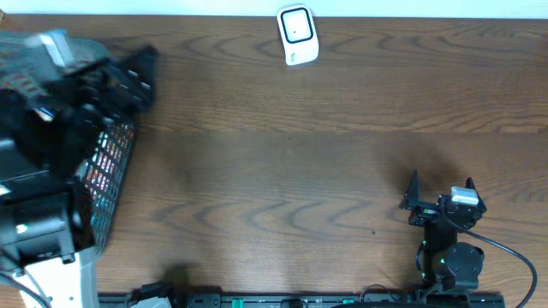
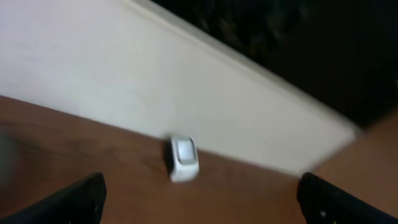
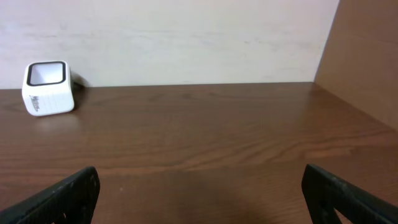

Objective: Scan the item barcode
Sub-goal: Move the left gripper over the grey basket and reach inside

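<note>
Nothing of the task looks done: neither gripper holds anything. The left gripper (image 1: 135,73), jaws wide and empty, hovers far left of the barcode scanner (image 1: 298,34), over a wire basket (image 1: 111,171). The right gripper (image 1: 441,190), equally wide and empty, sits well apart from the scanner, toward the near right. The item is probably in the basket, where reddish packaging shows through the mesh; picking and presenting it are left. Only the overhead view shows the basket. The 2 wrist views show just the scanner by the back wall.
</note>
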### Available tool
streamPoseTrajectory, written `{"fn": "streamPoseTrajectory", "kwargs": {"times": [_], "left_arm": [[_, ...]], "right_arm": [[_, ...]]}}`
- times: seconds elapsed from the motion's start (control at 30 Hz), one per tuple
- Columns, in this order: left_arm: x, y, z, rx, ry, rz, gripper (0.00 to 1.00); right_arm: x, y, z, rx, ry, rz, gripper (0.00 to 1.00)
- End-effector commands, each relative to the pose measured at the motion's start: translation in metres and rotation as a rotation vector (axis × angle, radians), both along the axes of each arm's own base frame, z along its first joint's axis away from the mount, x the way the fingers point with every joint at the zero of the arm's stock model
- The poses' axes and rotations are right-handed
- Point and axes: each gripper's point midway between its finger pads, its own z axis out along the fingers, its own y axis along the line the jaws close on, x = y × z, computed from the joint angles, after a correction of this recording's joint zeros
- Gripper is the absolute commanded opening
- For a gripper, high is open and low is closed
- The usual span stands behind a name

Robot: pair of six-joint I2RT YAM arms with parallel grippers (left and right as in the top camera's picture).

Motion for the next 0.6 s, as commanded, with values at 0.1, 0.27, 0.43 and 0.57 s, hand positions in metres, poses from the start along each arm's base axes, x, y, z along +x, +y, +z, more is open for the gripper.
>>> {"fn": "streamPoseTrajectory", "kwargs": {"times": [0.1,0.27,0.43,0.57], "left_arm": [[0.000,0.055,0.028,-0.086,-0.028,0.180,0.98],[-0.001,0.111,0.000,-0.180,0.082,0.396,0.98],[-0.027,0.174,-0.066,-0.257,0.326,0.762,0.98],[-0.051,0.195,-0.107,-0.257,0.497,0.951,0.98]], "right_arm": [[0.000,0.000,0.000,-0.016,0.001,-0.003,0.99],[0.000,0.000,0.000,-0.016,0.001,-0.003,0.99],[0.000,0.000,0.000,-0.016,0.001,-0.003,0.99],[0.000,0.000,0.000,-0.016,0.001,-0.003,0.99]]}}
